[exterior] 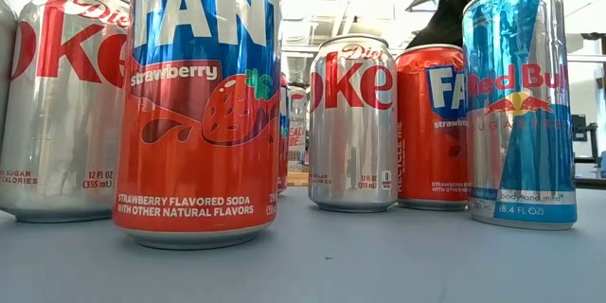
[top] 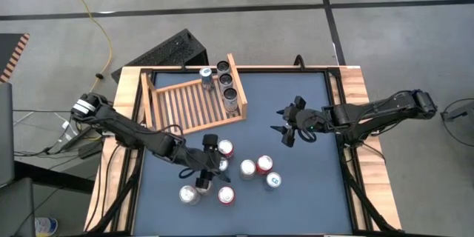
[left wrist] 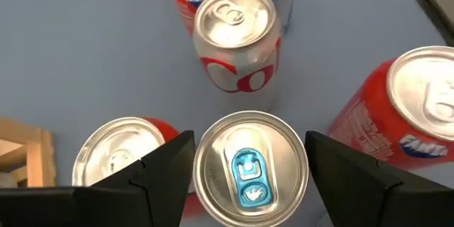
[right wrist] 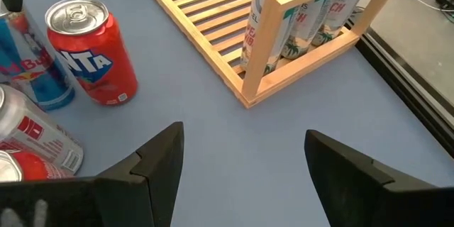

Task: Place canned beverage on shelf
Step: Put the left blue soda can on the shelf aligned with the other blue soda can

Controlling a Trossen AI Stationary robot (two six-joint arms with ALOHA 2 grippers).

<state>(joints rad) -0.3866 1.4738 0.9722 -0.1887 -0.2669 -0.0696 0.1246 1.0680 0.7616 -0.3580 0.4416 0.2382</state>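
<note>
High view: on the blue desk, the slatted wooden shelf already carries three cans in a row along one raised side board. The left gripper hangs over a tight cluster of loose cans near the desk's front, its fingers spread on either side of a silver-topped can with a blue tab, not yet closed on it. The right gripper waits open in mid-desk, empty. The risk lies in the crowding: a Fanta can and another can stand just beside the target, so descending fingers could strike a rim and topple a neighbour. The target stands upright, unopened, undented, well apart from the shelf.
</note>
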